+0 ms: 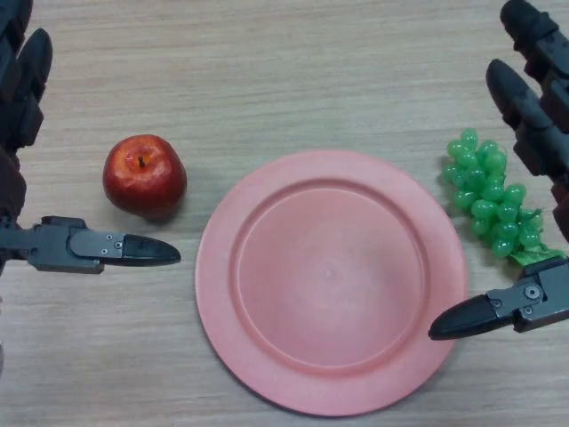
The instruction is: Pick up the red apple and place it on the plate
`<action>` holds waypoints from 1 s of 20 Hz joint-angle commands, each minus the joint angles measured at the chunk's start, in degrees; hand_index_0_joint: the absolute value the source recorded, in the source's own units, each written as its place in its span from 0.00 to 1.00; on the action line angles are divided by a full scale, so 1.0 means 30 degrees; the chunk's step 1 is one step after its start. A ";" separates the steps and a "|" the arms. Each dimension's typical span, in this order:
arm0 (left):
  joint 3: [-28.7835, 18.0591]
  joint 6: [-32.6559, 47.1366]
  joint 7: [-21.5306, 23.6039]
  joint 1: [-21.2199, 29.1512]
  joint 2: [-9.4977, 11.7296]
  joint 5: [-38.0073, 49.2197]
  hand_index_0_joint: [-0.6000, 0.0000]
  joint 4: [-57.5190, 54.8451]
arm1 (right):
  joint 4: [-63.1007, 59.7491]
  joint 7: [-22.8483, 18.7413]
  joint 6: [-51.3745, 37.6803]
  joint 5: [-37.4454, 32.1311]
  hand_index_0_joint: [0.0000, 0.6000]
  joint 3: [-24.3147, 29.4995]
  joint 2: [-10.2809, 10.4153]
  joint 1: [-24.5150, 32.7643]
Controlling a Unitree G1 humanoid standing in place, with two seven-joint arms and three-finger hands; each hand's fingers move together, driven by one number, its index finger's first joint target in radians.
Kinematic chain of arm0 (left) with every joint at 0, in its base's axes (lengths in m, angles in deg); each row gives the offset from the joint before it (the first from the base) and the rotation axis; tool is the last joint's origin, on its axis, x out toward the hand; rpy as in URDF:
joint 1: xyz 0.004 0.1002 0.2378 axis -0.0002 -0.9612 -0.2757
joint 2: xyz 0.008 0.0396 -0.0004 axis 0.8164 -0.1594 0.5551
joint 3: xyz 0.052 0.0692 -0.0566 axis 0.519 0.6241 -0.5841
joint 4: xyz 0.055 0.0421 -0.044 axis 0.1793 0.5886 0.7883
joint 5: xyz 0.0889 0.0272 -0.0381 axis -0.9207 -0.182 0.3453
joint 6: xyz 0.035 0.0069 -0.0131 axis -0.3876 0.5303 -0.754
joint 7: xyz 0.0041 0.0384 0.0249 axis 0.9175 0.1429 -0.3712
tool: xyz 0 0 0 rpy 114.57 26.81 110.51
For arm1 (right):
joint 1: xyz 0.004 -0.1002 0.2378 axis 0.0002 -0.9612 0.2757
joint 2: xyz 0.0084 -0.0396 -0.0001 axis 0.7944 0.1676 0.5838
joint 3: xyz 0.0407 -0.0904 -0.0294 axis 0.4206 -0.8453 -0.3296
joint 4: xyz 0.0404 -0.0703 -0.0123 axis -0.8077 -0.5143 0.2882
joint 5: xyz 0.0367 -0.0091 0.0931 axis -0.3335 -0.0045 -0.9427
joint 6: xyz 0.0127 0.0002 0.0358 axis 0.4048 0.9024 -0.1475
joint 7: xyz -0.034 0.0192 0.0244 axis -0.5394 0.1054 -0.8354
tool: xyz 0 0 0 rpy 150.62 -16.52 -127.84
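Apple seen at nine o'clock of the empty plate
Left hand and right hand are held with fingers spread, nothing gripped; grapes lie at three o'clock

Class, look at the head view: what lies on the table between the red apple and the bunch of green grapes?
The pink plate lies between the red apple and the green grapes, as the head view shows. It holds nothing.
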 commanded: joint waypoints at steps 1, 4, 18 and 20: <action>-0.0768 0.1942 -0.0527 0.0020 0.0297 0.0015 1.00 -0.1318 | 0.1091 -0.0148 -0.2508 0.1101 0.00 0.0362 -0.0283 0.0439; -0.0764 0.0996 -0.0776 -0.0016 0.0219 0.0353 1.00 -0.2062 | 0.1070 -0.0152 -0.2839 0.2142 0.00 -0.0389 -0.0061 0.0422; -0.1870 0.6084 0.0195 0.3310 0.2833 -0.1301 1.00 0.6473 | 0.1683 -0.2657 -0.2498 -0.0633 0.00 0.0318 -0.1933 0.0472; -0.1176 0.7440 0.0040 0.3714 0.2891 -0.1940 1.00 0.8851 | 0.1685 -0.3306 -0.3221 -0.0840 0.00 0.0019 -0.2550 0.0019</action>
